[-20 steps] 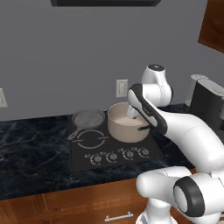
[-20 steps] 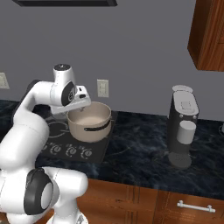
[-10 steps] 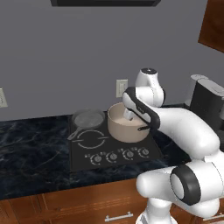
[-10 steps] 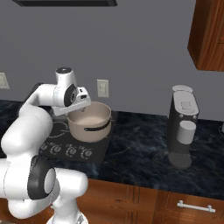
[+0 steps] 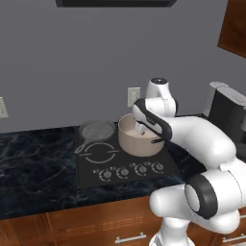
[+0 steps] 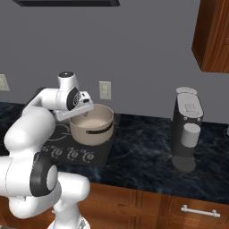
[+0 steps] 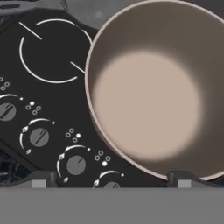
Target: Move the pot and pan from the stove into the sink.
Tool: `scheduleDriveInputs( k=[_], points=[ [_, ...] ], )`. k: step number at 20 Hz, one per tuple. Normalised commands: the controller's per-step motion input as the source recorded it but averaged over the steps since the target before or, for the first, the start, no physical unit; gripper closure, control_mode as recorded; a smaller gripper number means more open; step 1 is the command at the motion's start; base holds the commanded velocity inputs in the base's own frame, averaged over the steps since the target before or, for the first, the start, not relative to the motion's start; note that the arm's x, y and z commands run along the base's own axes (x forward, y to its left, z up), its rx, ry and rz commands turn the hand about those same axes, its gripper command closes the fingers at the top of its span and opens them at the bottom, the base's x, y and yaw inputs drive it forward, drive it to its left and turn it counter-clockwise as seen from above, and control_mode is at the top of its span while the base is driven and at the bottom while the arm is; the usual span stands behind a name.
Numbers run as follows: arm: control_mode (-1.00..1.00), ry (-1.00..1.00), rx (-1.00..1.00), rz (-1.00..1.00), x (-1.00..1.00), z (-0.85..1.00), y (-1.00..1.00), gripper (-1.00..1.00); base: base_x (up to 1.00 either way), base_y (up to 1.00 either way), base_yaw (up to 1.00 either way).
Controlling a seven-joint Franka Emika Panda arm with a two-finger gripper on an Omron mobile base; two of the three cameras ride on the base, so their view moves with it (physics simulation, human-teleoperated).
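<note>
Pot (image 7: pixel 153 96) sits on the stove (image 7: pixel 48 87), directly below my gripper (image 7: pixel 109 177), jaws wide apart and empty; its near rim lies between my fingertips.

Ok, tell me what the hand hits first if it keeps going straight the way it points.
Most likely the near rim of the pot; the open hand straddles it, though depth is unclear.

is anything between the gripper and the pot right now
Nothing visible. The open gripper hangs just above the pot on the stove, with its fingertips over the near rim and the pot's inside bare below them. The pan sits off to the pot's side, clear of the approach.
</note>
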Motion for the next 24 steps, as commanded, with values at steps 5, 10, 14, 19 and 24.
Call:
scheduleDriveInputs(
  k=[5,10,14,19,24],
  points=[
    [-1.00,0.07,0.00,0.01,0.14,-0.23,0.00,-1.00,0.00,0.00,0.00],
    [-1.00,0.05,-0.01,0.00,0.14,-0.19,0.00,-1.00,0.00,0.00,0.00],
    [-1.00,0.07,-0.04,0.00,0.13,-0.21,0.05,-1.00,0.00,0.00,0.00],
    [-1.00,0.05,-0.04,0.00,-0.01,-0.24,0.11,-1.00,0.00,0.00,0.00],
    [-1.00,0.01,-0.03,0.01,-0.02,-0.17,0.11,-1.00,0.00,0.00,0.00]
  ],
)
